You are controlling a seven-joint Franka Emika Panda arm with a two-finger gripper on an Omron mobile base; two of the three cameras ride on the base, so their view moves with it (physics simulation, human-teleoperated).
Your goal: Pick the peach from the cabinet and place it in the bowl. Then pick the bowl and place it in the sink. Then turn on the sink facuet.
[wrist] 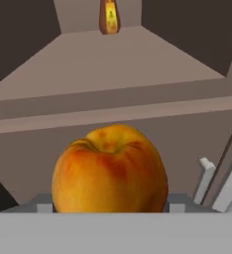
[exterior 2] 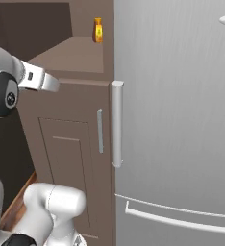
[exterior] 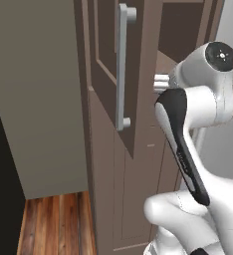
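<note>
peach (wrist: 110,168) held in gripper (wrist: 110,206), front of cabinet (exterior 2: 71,57) shelf | bottle (wrist: 108,16) seen at shelf back edge | cabinet door swung open

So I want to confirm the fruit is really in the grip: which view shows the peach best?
The hand view: the peach sits large and close at the bottom, right where the gripper's fingertips rise, with the cabinet shelf behind it. The left and right base views give the arm and the cabinet, nothing clear of the peach.
</note>
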